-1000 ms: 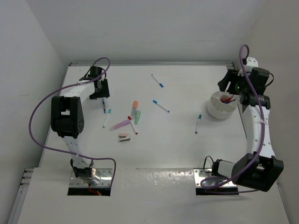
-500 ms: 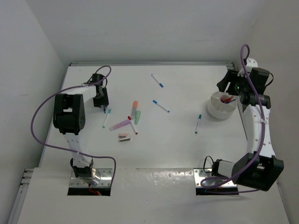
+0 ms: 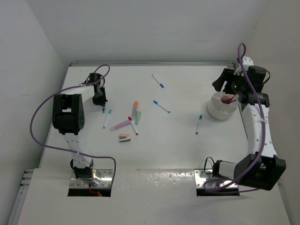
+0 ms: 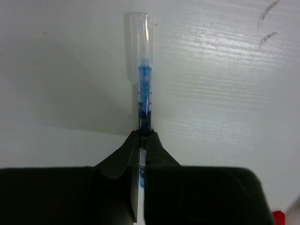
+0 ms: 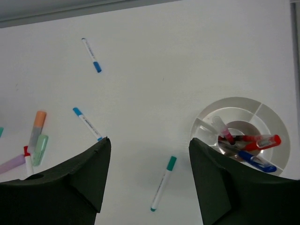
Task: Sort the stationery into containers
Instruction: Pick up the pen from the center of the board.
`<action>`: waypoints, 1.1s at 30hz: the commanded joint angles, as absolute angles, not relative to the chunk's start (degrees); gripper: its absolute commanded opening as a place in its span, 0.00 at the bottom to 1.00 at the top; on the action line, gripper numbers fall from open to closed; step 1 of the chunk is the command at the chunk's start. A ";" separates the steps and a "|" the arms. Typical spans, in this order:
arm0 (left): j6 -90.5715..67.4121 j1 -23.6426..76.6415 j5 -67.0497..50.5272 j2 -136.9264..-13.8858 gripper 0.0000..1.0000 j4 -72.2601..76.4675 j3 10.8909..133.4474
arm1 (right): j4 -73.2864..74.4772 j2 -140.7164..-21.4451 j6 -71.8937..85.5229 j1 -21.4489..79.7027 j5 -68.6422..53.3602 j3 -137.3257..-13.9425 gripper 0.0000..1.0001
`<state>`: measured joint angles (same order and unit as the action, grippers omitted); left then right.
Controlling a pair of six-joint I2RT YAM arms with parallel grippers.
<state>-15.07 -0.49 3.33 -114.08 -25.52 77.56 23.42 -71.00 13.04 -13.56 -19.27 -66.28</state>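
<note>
Clear, blue-tinted, slick barrel and a pinch at the very tips: that is the weak point. The left gripper (image 4: 143, 136) is closed tight on the blue pen (image 4: 144, 93), and in its wrist view most of the visible pen, clear cap included, juts out beyond the jaws. Held so far off its middle, the pen could swivel or slide out on the lift, more so if the cap drags on the table (image 3: 187, 154). Whether it is already off the surface I cannot tell.

The carry looks risky too. The tub (image 3: 218, 112) sits by the right edge, well apart from this grasp at the far left, so the pen may have to cross the whole table, passing over the highlighters (image 3: 136, 112) and the block (image 3: 124, 137); a loose hold could drop it among them. The right gripper (image 5: 149, 140) hangs just above the tub, jaws spread wide and empty, and could get in the way of a delivery there.

Left arm: stretched away from its base along the left side, wrist bent so the fingers point down at the table. Right arm: reared up along the right edge, wrist tipped over the tub, with a teal pen (image 5: 164, 183) lying below between its fingers
</note>
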 commanded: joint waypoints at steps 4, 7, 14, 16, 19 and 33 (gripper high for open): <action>-10.03 -0.79 -12.86 -99.16 0.00 -15.04 76.20 | 24.34 -69.96 16.51 -10.29 -29.69 -71.80 0.71; -7.56 -0.62 -27.79 -91.17 0.02 -8.28 75.16 | 23.38 -70.22 22.03 -8.09 -34.00 -73.21 0.73; -16.07 12.38 -45.60 -79.28 0.08 7.20 68.55 | 9.51 -71.28 41.29 -2.20 -42.09 -71.28 0.76; -22.54 15.89 -48.68 -79.36 0.08 10.79 68.20 | 2.84 -71.72 45.95 -0.62 -43.59 -70.84 0.77; -28.28 20.37 -51.68 -79.80 0.07 14.50 68.90 | -2.37 -74.25 50.44 2.98 -45.08 -72.50 0.78; -35.60 29.44 -52.65 -85.34 0.06 17.23 73.74 | -0.18 -78.05 45.44 8.88 -46.05 -76.20 0.77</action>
<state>-33.56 28.27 -51.24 -84.82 13.26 71.07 0.69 -77.78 47.55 8.14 -45.32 -73.60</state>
